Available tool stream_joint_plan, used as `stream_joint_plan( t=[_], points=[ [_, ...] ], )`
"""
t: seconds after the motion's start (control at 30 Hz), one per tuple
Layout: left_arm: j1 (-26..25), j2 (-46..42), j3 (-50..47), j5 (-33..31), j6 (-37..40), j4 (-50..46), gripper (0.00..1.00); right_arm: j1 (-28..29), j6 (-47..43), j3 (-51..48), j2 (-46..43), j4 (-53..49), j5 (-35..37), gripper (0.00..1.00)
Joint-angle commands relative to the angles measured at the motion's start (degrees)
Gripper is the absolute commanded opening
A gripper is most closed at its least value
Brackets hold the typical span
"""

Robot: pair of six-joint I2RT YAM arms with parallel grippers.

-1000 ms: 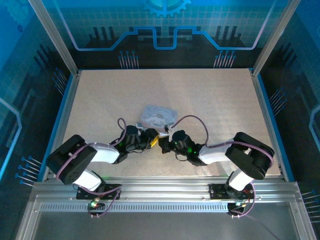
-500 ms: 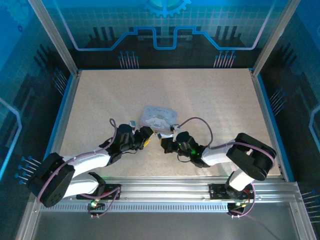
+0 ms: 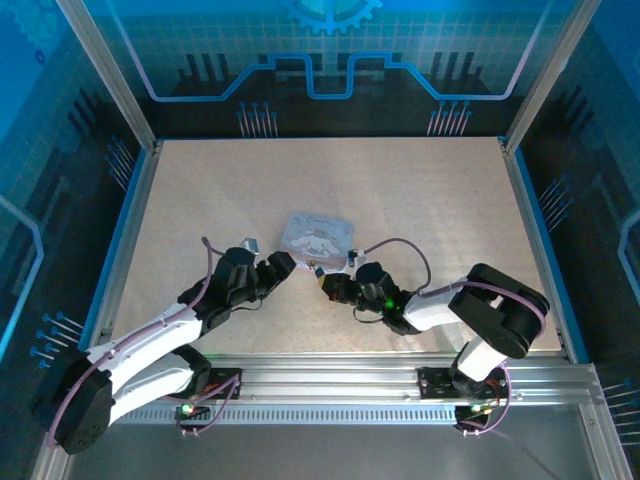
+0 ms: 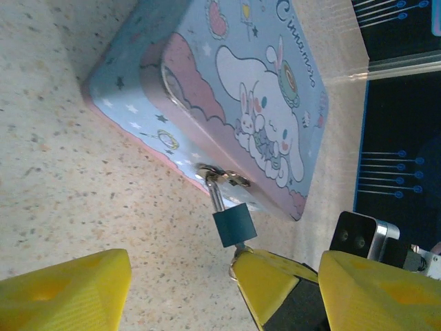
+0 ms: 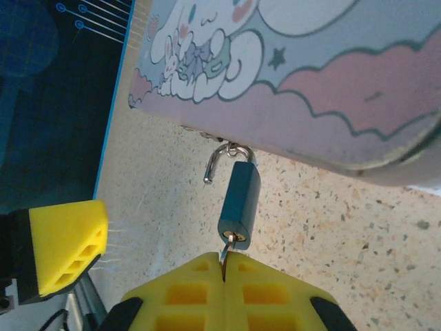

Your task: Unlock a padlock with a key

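Right gripper (image 5: 224, 276): its yellow fingers are pressed tight together, pinching the key (image 5: 227, 247) between the tips. Only a thin sliver of metal pokes out of them.

Key: the tip is in the bottom end of the padlock (image 5: 239, 200), so key and lock are touching. From the top view it's too tiny to make out.

Padlock: small dark body held up off the table (image 3: 200, 200), just off the near edge of the tin box (image 4: 227, 89). It points from the box toward the right gripper.

Shackle (image 5: 215, 164): silvery, hooked through the little hasp ring on the box's edge. In the right wrist view one leg hangs clear of the body, so it looks popped open.

Left gripper (image 4: 226, 269): wide open and holding nothing. One of its yellow fingers (image 4: 65, 293) sits low on the left of its own wrist view and the other far off on the right. The padlock and the right gripper's tips show in the gap between them.

Gripper positions: in the top view they face each other just in front of the box, close together but apart.

Tin box: pale blue lid with a cartoon bunny and pink clouds. It lies flat near the middle of the table, lid shut.
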Motion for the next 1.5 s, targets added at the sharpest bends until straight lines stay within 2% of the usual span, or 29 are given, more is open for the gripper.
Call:
stream_joint_plan(
  t=[0.0,0.27,0.53,0.8,1.1,1.27,1.47],
  points=[
    [0.42,-1.30,1.46,-2.20,2.78,-4.08,0.74,-0.78,4.66,-0.72,2.05,1.17,-0.31,0.00],
    [0.85,-1.32,1.27,-2.25,3.76,-4.65,0.75,-1.16,8.33,-1.96,5.29,4.02,0.08,0.02],
    [5.19,-1.41,1.30,0.16,6.66,-7.79,0.77,-1.13,6.45,-2.23,4.27,1.66,1.40,0.09],
    [6.54,-1.24,1.30,0.44,8.01,-8.92,0.77,-1.13,6.13,-2.63,4.37,1.71,1.63,0.12],
    [8.78,-1.15,2.72,0.86,10.60,-10.96,0.83,-1.32,5.09,-3.25,2.03,-1.76,2.90,0.24],
    [11.00,-0.72,5.32,1.91,14.31,-13.47,0.87,-1.88,1.71,-3.30,-1.48,-6.12,3.62,0.28],
    [15.64,2.63,9.43,7.56,19.33,-12.92,0.91,-3.70,-8.99,-0.41,-8.45,-16.51,1.77,0.39]
  ],
)
